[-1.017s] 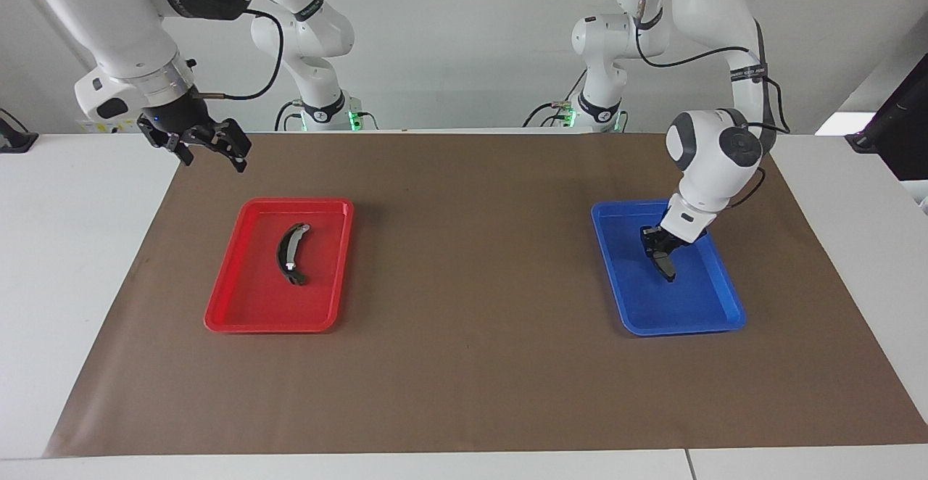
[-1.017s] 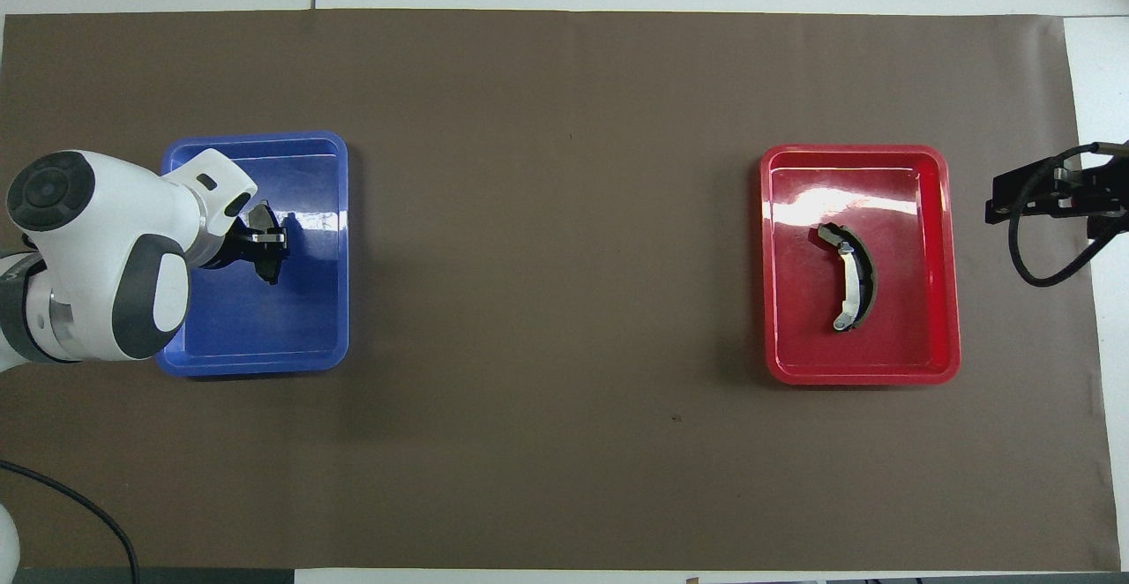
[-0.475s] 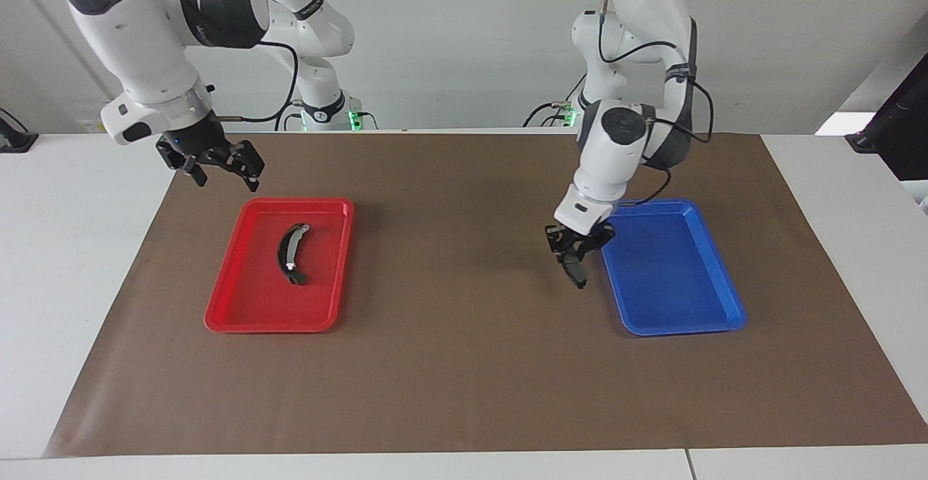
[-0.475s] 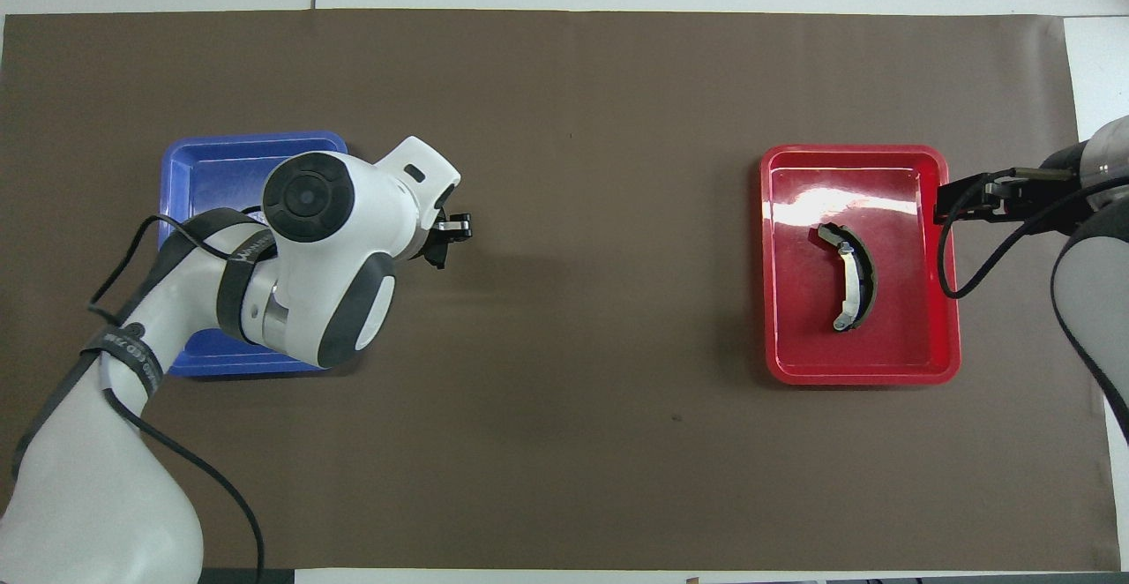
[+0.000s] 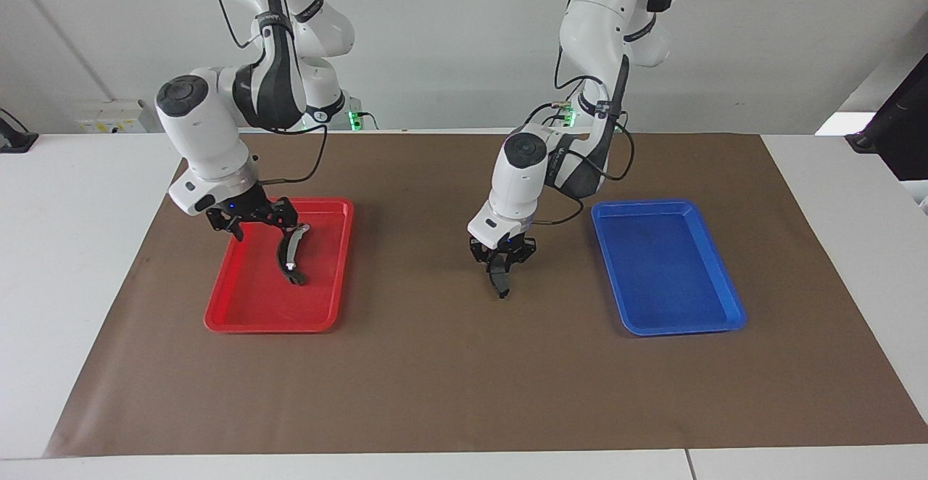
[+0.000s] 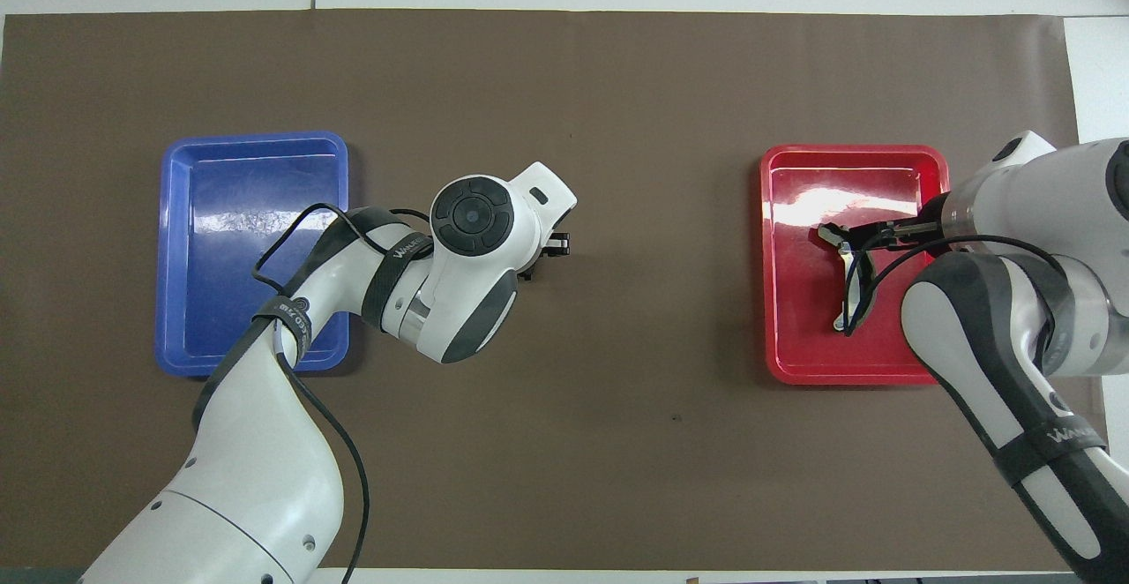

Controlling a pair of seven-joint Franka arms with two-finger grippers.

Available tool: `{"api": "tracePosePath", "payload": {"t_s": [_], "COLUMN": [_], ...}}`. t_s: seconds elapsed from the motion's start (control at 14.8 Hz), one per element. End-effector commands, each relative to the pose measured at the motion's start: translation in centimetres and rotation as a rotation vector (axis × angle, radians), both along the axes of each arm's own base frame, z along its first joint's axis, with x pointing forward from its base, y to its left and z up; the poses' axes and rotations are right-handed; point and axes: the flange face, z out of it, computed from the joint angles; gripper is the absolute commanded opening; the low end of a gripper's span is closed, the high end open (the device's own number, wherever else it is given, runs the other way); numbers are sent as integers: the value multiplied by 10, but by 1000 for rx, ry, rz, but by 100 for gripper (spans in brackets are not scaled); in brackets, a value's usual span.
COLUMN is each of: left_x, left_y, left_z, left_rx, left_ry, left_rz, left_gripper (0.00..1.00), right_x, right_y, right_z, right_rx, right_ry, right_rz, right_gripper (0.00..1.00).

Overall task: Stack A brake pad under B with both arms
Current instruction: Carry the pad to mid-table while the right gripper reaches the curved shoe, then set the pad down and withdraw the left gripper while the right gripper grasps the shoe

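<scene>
In the facing view, the left gripper (image 5: 502,270) hangs over the bare brown mat (image 5: 449,378) near the middle of the table, between the two trays, its fingers clamped on the A brake pad (image 5: 499,283), which hangs below them, its lower tip close to the mat; contact with the mat cannot be told. The blue tray (image 5: 714,288) lies toward the left arm's end of the table. Toward the right arm's end lies the red tray (image 5: 239,313), and B (image 5: 288,253) rests inside it, a curved dark piece with pale spots at its ends. The right gripper (image 5: 250,220) is over the half of the red tray farther from the robots' edge of the table, its fingers spread apart, one of them just above the end of B that lies farthest from the robots; whether it touches cannot be told. In the overhead view, the left arm's wrist covers most of the left gripper (image 6: 542,253) and the pad is hidden beneath it, over the mat (image 6: 564,72) beside the blue tray (image 6: 176,337). The right gripper (image 6: 851,233) reaches into the red tray (image 6: 785,355), its dark fingers splayed over one end of B (image 6: 860,293), whose pale inner face shows beneath the arm's cable.
</scene>
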Motion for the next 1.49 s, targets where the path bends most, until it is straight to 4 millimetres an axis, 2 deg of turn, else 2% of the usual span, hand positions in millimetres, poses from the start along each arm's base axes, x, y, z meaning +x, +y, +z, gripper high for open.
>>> {"api": "tracePosePath", "payload": {"t_s": [0.0,0.07,0.14,0.2,0.34,0.47,0.68,0.75,0.88,1.08,1.15,1.29,1.42], "left_x": [6,9,11,13,20,30,33,30,27,29,30,30,28], "left_y": [5,12,22,40,90,146,235,263,308,359,368,388,392], "left_z": [10,16,37,51,90,118,165,176,202,248,264,285,292], "left_rx": [1,2,-6,-2,-6,26,60,68,69,64,63,61,60], "left_ry": [-28,-29,-38,-33,-38,9,66,100,132,158,165,160,153], "left_rz": [0,9,20,37,100,128,36,37,38,0,-24,-17,-13], "left_gripper": [99,99,99,99,99,99,99,99,99,99,99,99,99], "right_x": [-18,-18,-19,-21,-23,-24,-25,-25,-25,-22,-19,-13,3], "right_y": [-1,-3,-5,-5,-2,-6,-4,-3,-3,-1,-1,-1,6], "right_z": [-27,-41,-47,-55,-68,-88,-90,-90,-89,-86,-83,-75,-49], "right_rx": [11,11,9,10,9,14,18,18,17,18,19,21,29], "right_ry": [-4,15,3,6,-5,26,35,35,36,43,39,39,61], "right_rz": [31,47,59,65,66,61,62,67,87,90,80,75,53], "right_gripper": [98,98,98,97,96,96,90,85,62,9,0,0,0]}}
